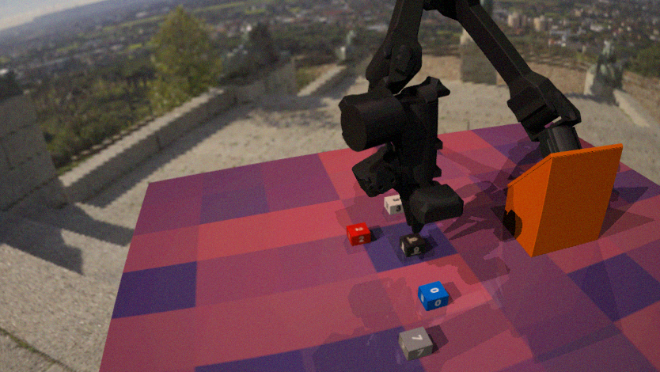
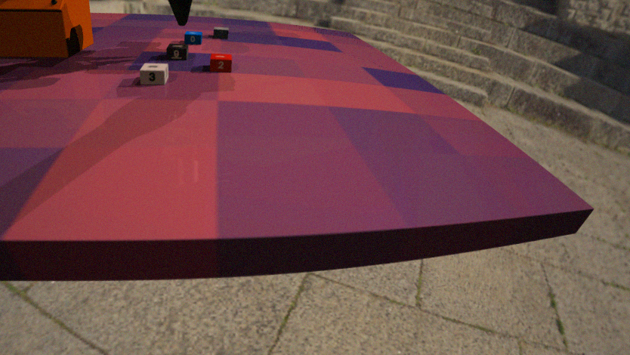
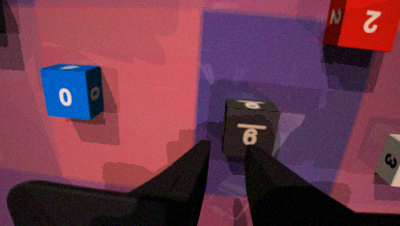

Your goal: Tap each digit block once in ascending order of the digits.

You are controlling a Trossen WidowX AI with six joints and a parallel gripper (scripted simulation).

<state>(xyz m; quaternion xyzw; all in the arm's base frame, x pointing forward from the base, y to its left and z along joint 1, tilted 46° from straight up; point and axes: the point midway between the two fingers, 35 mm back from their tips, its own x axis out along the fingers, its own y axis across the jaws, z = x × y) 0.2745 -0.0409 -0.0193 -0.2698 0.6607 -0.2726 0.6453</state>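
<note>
My gripper [image 1: 417, 229] [image 2: 181, 23] [image 3: 227, 151] is partly open and empty, above the black block [image 1: 411, 246] [image 2: 177, 52] [image 3: 251, 118], which shows an underlined 9. In the exterior view a gap shows between the tips and the blocks. The blue block [image 1: 432, 296] [image 2: 193, 38] [image 3: 68, 87] shows 0. The red block [image 1: 358, 234] [image 2: 220, 63] [image 3: 357, 34] shows 2. The white block [image 1: 392, 204] [image 2: 154, 75] [image 3: 393, 166] shows 3 and is partly hidden by the gripper in the top view. The grey block [image 1: 415, 343] [image 2: 220, 33] shows 7.
A tall orange wedge-shaped box [image 1: 570, 199] [image 2: 35, 32] stands on the patchwork table [image 1: 258, 300] [image 2: 282, 176], to the right of the blocks in the top view. The white and red blocks stand close to the black one.
</note>
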